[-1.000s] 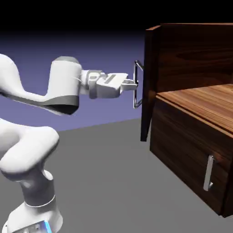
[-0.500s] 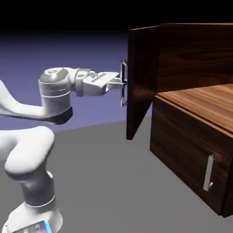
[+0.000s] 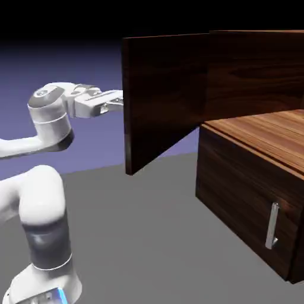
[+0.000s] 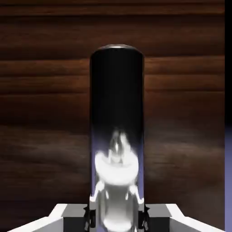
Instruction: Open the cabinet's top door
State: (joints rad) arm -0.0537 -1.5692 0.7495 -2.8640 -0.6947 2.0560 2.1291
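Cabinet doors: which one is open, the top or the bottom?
The top door is open, swung out toward the arm. The bottom door, with the short silver handle, is shut flat against the cabinet.

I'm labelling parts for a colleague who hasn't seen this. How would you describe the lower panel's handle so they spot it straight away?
Find the dark wood cabinet on the exterior view's right. Below its swung-open top door sits the closed lower panel. Its handle is the short upright silver bar near the panel's right end, the only handle visible in that view.
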